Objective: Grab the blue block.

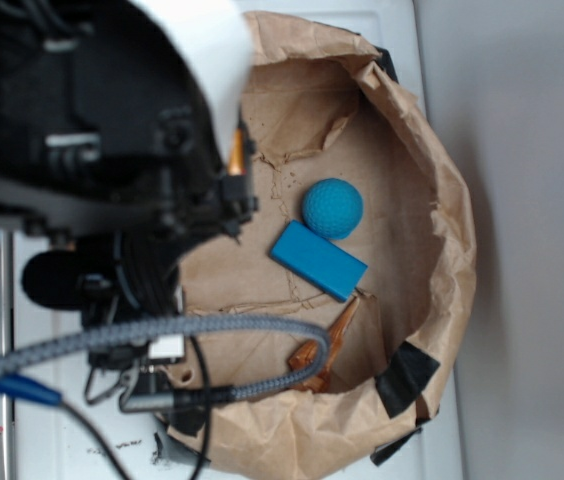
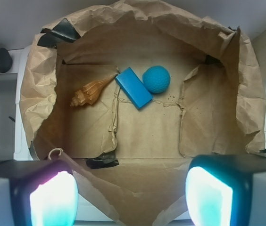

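Note:
The blue block point(image 1: 318, 260) point(image 2: 133, 87) lies flat on the floor of a brown paper-lined bin point(image 1: 442, 190) point(image 2: 38, 94), a bright blue bar set on a slant. A round teal dimpled ball point(image 1: 332, 208) point(image 2: 156, 79) touches its one end, and a brown spiral seashell point(image 1: 324, 345) point(image 2: 89, 91) lies at its other side. My gripper point(image 2: 130, 197) hangs high above the bin's near edge, well short of the block. It is open, with two glowing pads point(image 2: 53, 200) wide apart and nothing between them. In the exterior view the arm's dark body point(image 1: 92, 130) fills the upper left and hides the fingers.
The crumpled paper walls rise around the objects, patched with black tape point(image 1: 407, 378) point(image 2: 102, 162). A grey braided cable point(image 1: 162, 335) and a blue-tipped wire point(image 1: 22, 390) run across the lower left. White tabletop point(image 1: 72, 440) lies beside the bin.

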